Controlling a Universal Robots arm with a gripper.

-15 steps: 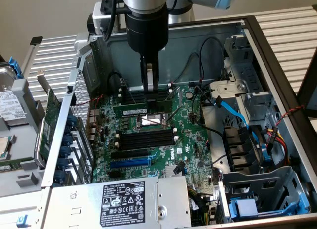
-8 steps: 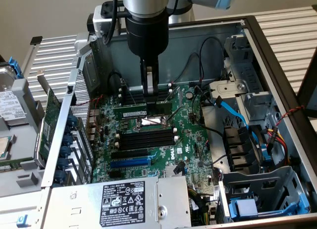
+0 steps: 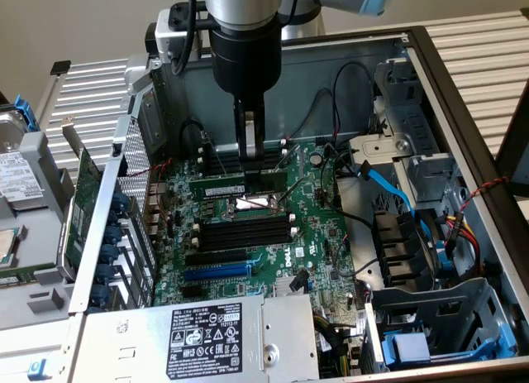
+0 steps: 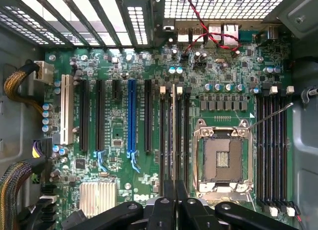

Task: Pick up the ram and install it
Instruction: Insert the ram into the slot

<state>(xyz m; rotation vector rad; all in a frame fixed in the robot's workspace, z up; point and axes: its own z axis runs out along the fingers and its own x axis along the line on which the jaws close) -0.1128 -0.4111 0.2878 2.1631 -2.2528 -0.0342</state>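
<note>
Green ram [image 3: 223, 185] stands on edge, level, apparently over black slots [image 3: 221, 161].

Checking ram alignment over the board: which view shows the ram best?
Exterior view: the ram shows its broad side, a green board with a pale label, gripped from above by the hand. The wrist view gives it edge-on, a thin strip running among the black memory slots.

A white "DELL" logo [image 4: 141, 197] is showing on the green motherboard [image 4: 119, 130]. The black rectangular label [image 3: 207, 333] on the grey metal power-supply box [image 3: 124, 346] is carrying white symbols and print too small for reading, and so is the pale strip on the long narrow green ram stick [image 3: 238, 185].
</note>
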